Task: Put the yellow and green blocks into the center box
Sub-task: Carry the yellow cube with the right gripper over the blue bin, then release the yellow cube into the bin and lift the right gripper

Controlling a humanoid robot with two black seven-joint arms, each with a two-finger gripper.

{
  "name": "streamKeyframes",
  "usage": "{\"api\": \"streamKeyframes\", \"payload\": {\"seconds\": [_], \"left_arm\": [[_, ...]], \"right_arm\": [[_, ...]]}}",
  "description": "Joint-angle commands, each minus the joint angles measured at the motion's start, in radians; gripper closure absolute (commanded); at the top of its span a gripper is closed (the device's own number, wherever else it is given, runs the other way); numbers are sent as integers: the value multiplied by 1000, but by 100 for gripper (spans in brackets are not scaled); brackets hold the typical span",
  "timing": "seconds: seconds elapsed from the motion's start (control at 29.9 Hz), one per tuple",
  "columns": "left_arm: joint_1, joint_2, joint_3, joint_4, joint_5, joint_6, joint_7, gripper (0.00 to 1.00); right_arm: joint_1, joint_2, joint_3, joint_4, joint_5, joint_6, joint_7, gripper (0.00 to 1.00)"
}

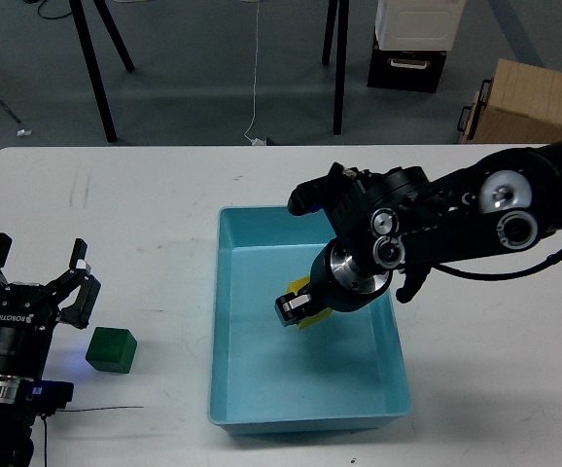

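Right end effector (298,311) hangs over the middle of the tray (232,321), its fingers clamped on the yellow block (310,304). Only slivers of yellow show, one above and one below the dark fingertips, so the block is mostly hidden by the grip. Whether the block is already touching the tray floor or hangs just above it, I cannot tell from this view.

By my reading the task is roughly half way. The yellow block is inside the tray's outline but not yet let go, so that half is not finished. The green block (112,349) sits on the white table (145,214), well to the left of the tray and outside it, untouched. What is left: release the yellow block, then fetch the green one and put it in the tray as well.

As for pose, the right arm comes in from the right edge, crosses above the tray's far right corner, and bends at the wrist so that the end effector points down and toward the left into the tray. Its thick joints sit above the tray's rim, and the fingertips are the lowest part.

Left end effector (38,261) rests near the table's left edge, fingers spread apart and holding nothing. It points away from the robot, and the green block lies just beside it, to its right and a little nearer the robot, which seems a handy start for the second pick.
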Motion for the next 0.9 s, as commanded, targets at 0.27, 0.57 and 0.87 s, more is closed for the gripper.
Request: {"api": "streamKeyframes", "payload": {"seconds": [0.27,0.57,0.87], "left_arm": [[2,1,0,1,2,0,1,0],[-27,1,3,19,45,0,6,0],[-65,0,4,50,54,0,7,0]], "right_arm": [[-38,21,-79,-61,-5,-5,-1,1],[-37,-126,56,-163,198,15,2,1],[-386,-491,661,-340,395,18,0,1]]}}
